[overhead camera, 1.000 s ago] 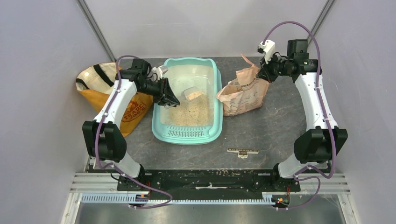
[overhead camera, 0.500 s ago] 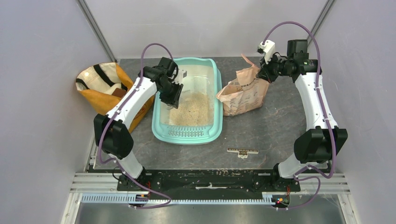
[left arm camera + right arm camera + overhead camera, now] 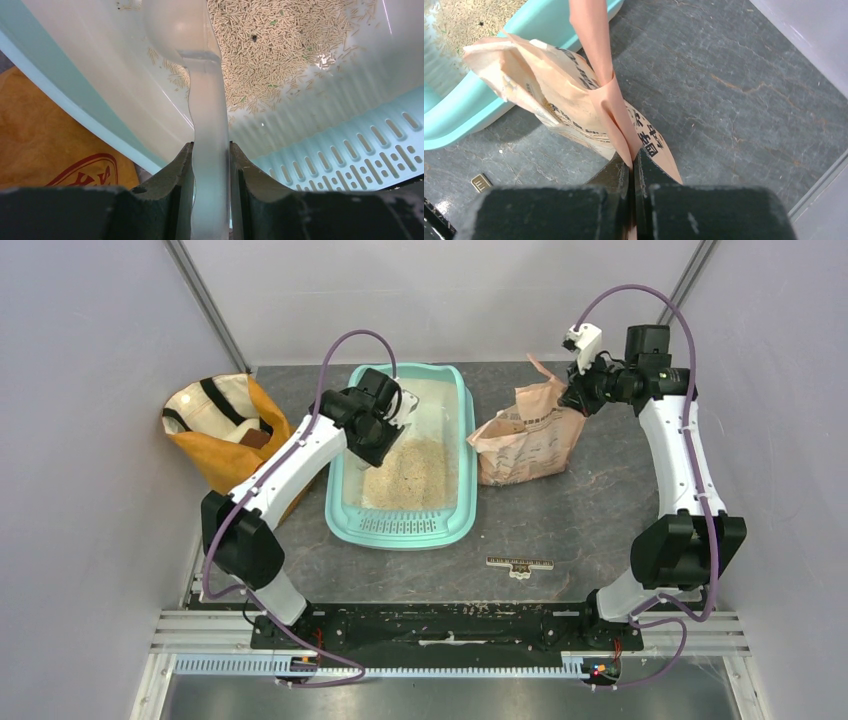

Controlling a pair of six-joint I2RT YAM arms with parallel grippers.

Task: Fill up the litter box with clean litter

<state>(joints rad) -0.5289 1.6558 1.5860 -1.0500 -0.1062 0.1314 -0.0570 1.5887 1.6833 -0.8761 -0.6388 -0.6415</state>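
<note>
Loosely, clean litter [image 3: 410, 475] lies heaped inside the litter box [image 3: 400, 527].

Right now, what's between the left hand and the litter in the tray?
A translucent plastic scoop: the left hand grips its handle, and its bowl reaches toward the litter inside the litter box. The left wrist view shows it.

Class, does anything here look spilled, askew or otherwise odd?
The crumpled paper bag slumps against the litter box's right rim, pinched at one corner by the right gripper; clean litter lies heaped toward the grate end.
</note>
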